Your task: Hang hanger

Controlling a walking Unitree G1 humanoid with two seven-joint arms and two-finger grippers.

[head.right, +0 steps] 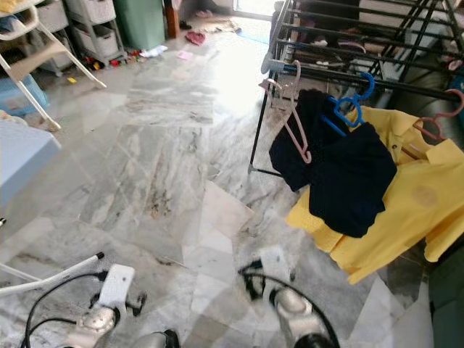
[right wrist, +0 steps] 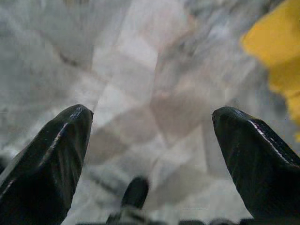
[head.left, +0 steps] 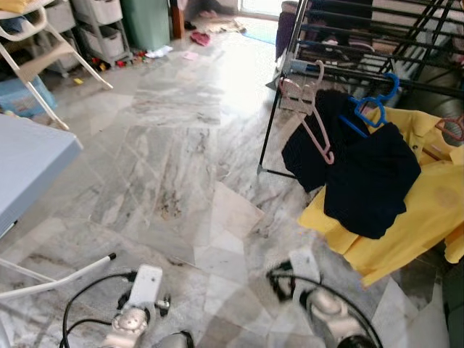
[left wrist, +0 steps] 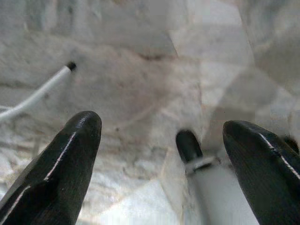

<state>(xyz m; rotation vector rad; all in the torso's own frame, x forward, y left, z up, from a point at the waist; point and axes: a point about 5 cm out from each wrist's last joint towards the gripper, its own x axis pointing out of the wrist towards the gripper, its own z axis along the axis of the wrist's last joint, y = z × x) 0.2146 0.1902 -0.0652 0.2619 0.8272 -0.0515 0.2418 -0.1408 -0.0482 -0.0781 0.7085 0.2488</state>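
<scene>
Both the left gripper and right gripper were spread wide, holding nothing; next, reach the pink hanger far ahead.

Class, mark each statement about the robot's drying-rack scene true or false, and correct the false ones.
1. A pink hanger hangs empty on the drying rack. True.
2. The yellow shirt lies flat on the floor. False: it hangs from the rack.
3. The left gripper is open. True.
4. The right gripper clamps a hanger. False: open, holding nothing.
5. The blue hanger carries a dark garment. True.
</scene>
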